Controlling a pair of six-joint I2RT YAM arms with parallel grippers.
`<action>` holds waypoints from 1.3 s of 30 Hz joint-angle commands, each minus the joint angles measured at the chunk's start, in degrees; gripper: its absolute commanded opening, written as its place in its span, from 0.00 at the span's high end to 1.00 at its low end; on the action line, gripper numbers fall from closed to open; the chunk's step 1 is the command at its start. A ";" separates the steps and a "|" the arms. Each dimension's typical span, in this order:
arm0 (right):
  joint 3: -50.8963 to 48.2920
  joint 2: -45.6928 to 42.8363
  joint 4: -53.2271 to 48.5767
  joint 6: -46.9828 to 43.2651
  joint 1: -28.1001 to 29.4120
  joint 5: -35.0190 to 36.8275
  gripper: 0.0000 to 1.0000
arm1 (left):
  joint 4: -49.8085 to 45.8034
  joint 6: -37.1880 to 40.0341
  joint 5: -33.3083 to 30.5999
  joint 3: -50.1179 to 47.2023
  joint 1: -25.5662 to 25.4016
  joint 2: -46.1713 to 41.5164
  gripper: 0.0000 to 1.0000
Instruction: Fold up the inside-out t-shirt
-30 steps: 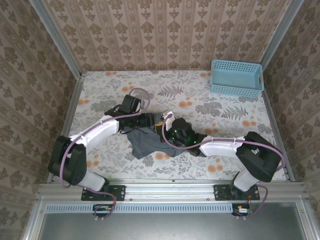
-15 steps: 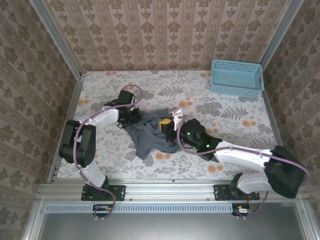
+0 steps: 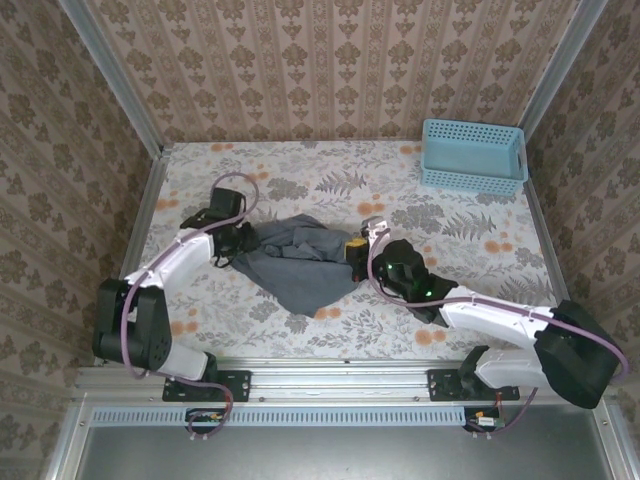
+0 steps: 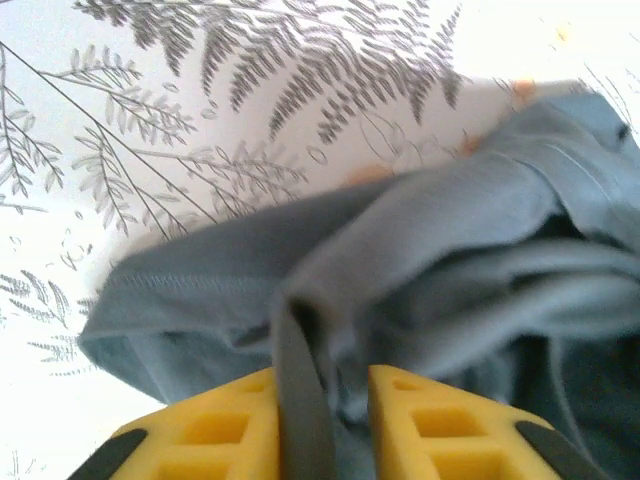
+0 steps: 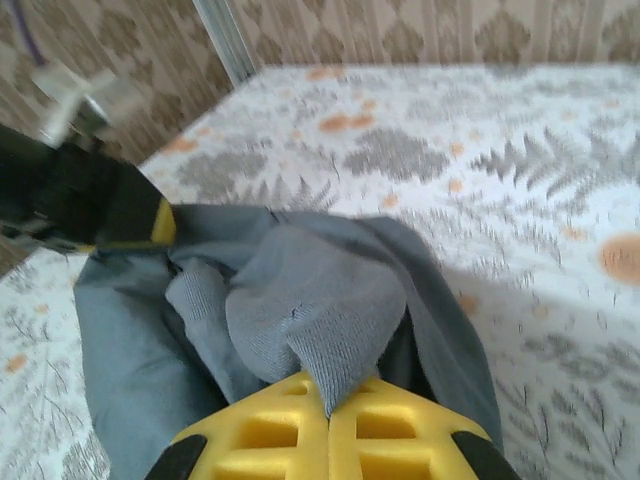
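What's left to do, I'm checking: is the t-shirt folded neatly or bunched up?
Bunched up: the t-shirt lies crumpled on the table, pinched by the right gripper.

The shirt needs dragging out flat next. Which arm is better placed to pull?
Probably right: the right fingers pinch a t-shirt fold tight; the left fingers stand apart around theirs, grip uncertain.

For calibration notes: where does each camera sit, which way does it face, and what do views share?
Top external: above and behind the arms, looking down at the table; both arms, left gripper and right gripper at the inside-out t-shirt.
Left wrist: on the left arm, looking down past its fingers at a shirt fold between them.
Right wrist: low, facing the back wall; its fingers pinch the shirt.
Shared: all see the shirt.
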 commanded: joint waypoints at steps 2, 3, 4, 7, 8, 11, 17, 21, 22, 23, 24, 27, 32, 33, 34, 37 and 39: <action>-3.21 1.64 0.33 5.07 0.39 -0.77 1.00 | -5.64 2.29 -4.73 2.13 -11.59 -6.07 0.42; -3.76 1.64 1.07 5.23 0.73 -0.76 1.00 | -5.55 2.31 -4.36 2.93 -14.12 -6.77 0.37; -3.92 1.41 1.20 5.27 1.05 -0.78 1.00 | -5.41 2.23 -4.37 3.51 -16.44 -7.20 0.32; -4.17 0.77 2.00 4.96 1.74 -0.29 1.00 | -3.11 1.33 -2.54 4.46 -20.32 -7.13 0.29; -4.20 0.54 2.19 4.88 1.91 -0.18 1.00 | -2.14 1.05 -2.05 4.31 -20.87 -6.81 0.28; -4.20 0.30 2.26 4.67 2.13 -0.06 1.00 | 0.14 0.54 -1.27 4.55 -21.32 -4.53 0.24; -4.57 0.36 2.22 4.34 2.37 0.16 1.00 | 3.91 -0.18 0.95 5.88 -21.52 0.12 0.30; -4.46 -0.12 1.34 4.33 2.40 1.77 1.00 | 3.61 0.41 0.03 7.61 -21.36 1.81 0.52; -4.37 -0.39 1.09 4.17 2.38 2.15 1.00 | 3.36 0.64 -0.10 8.12 -21.06 2.11 0.60; -4.29 -0.67 0.75 4.09 2.32 2.45 1.00 | 2.96 0.82 0.01 8.80 -20.61 2.37 0.68; -3.97 -0.88 0.07 4.06 2.30 2.82 1.00 | 2.59 1.03 0.07 9.39 -20.18 2.44 0.75; -1.75 -1.84 -4.21 4.47 1.12 4.31 1.00 | 0.73 1.97 -0.35 12.31 -18.56 1.90 0.98; 1.85 -6.54 -8.70 2.81 -3.31 2.39 1.00 | -6.24 7.59 -5.69 24.59 -16.16 -4.64 1.00; 2.74 -7.67 -9.71 2.02 -3.95 1.98 1.00 | -6.36 8.91 -6.75 26.37 -16.25 -6.88 1.00; 3.47 -8.93 -10.56 0.89 -4.46 1.67 1.00 | -5.90 10.02 -7.79 27.81 -16.32 -9.41 1.00; 3.76 -12.29 -10.93 -0.40 -6.06 -0.19 1.00 | -2.40 11.23 -9.04 27.68 -16.09 -16.12 1.00; 3.41 -12.85 -11.36 0.47 -7.66 -2.68 1.00 | -1.79 11.03 -8.29 26.29 -14.69 -17.72 1.00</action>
